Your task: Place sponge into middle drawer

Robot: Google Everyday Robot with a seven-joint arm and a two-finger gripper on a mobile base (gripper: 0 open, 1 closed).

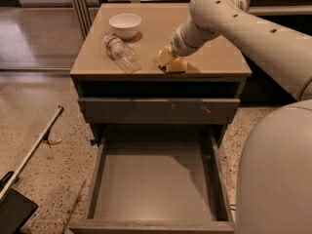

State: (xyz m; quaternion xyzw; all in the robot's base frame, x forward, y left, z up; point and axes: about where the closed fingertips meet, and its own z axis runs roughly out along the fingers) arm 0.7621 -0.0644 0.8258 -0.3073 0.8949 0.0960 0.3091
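The gripper [165, 57] is set near the front of the cabinet top [219, 57], at about 5 o'clock from its centre, against the left end of the yellow sponge [177, 66]. Where one ends and the other begins is hard to make out, so it cannot be told whether the sponge is clamped or merely touched. The sponge lies on the top, just behind the front edge. The arm [243, 26] is cut off by the right edge of the view. The floor at 4 o'clock of the middle drawer [156, 184] is hidden by the robot's pale body [278, 174]. That drawer is pulled out (its front lip is cropped at the bottom edge), and its plain grey floor is shown. A shallower, scratched drawer front [158, 110] is seen above it. At 10 o'clock on the top 1 white bowl [125, 24] is placed. 1 clear plastic bottle [122, 53] is laid on its side just in front of the bowl, well apart from the sponge.
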